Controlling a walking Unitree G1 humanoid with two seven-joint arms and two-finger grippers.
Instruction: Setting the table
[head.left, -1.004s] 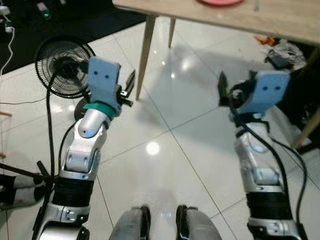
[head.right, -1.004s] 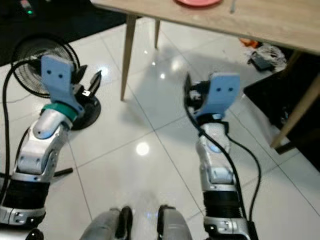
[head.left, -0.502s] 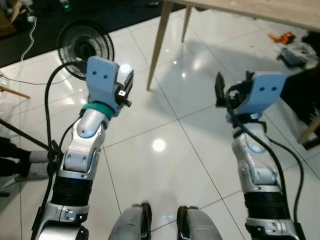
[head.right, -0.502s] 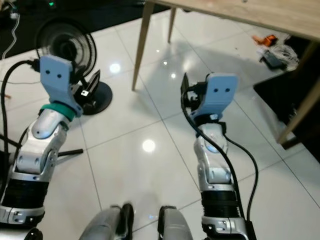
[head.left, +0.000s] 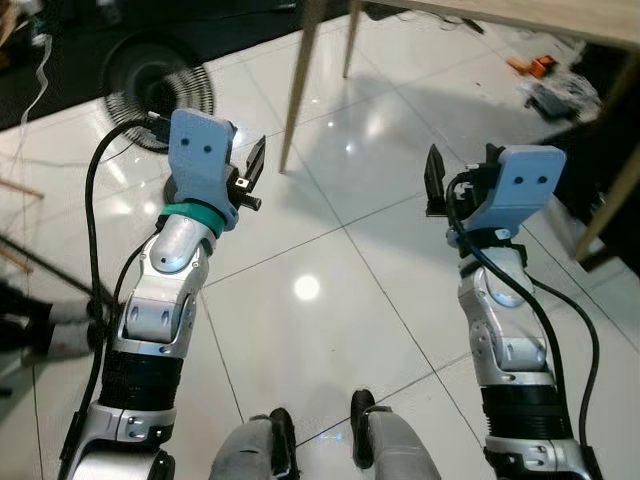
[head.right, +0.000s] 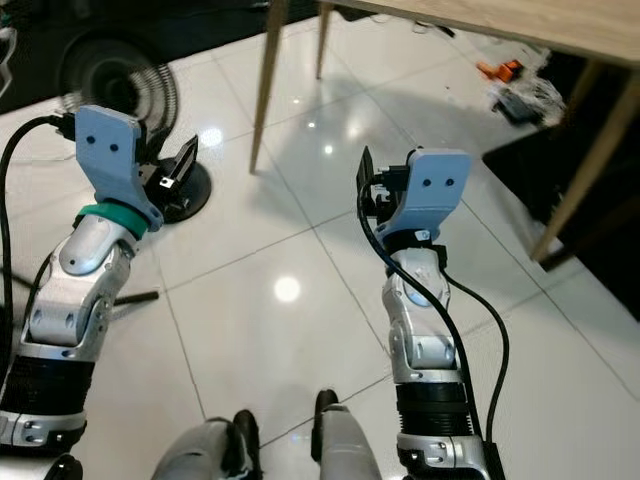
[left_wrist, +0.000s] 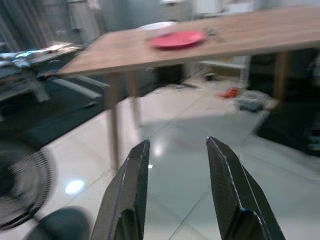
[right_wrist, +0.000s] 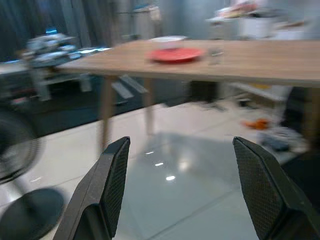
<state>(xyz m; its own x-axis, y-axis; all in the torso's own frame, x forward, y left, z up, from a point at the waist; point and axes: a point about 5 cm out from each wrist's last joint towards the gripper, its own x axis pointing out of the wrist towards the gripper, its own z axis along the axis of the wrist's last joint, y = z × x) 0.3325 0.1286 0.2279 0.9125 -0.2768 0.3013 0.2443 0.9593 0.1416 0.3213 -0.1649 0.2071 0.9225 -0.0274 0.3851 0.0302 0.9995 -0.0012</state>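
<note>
A: White glossy tile floor (head.left: 330, 330) underfoot, robot's feet at the near edge. Both arms are raised in front of it, well short of the worktop.

B: Hands?

A: Left hand (left_wrist: 177, 192) has fingers apart, nothing between them. Right hand (right_wrist: 180, 187) is spread wider, also holding nothing.

B: Beyond them?

A: Black floor fan (head.left: 160, 75) sits on the tiles past the left arm. Wooden worktop (right_wrist: 260, 62) on slim angled legs is farther off, ahead.

B: Task item?

A: Red plate (right_wrist: 175, 54) lies flat on the worktop, well apart from both hands. Clutter on the floor under the worktop, blurred.
</note>
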